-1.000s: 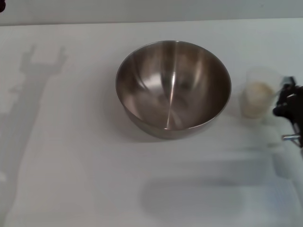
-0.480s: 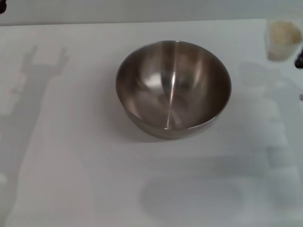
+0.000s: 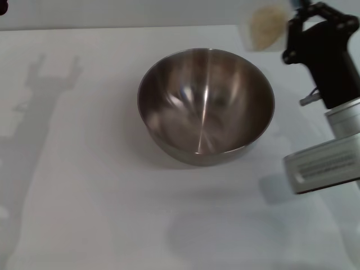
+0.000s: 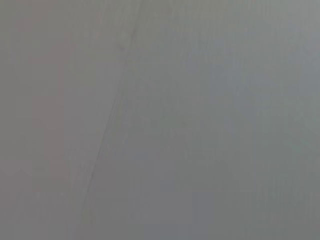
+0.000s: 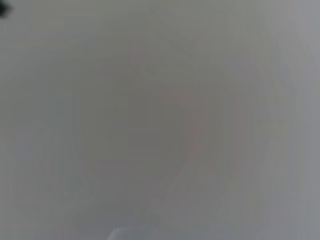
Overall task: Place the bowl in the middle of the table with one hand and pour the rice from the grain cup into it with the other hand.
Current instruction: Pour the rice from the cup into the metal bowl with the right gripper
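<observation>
I'm seeing the right gripper (image 3: 293, 25) pinching the cup (image 3: 265, 26) of rice (image 3: 268, 22), tilted in the air past the far right rim of the bowl (image 3: 206, 106), which is sitting mid-table (image 3: 84, 185); left gripper out of view.

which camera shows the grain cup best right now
The head view: the grain cup hangs tilted beyond the bowl's far right rim, in the right hand, rice visible inside. Both wrist views show only featureless grey.
</observation>
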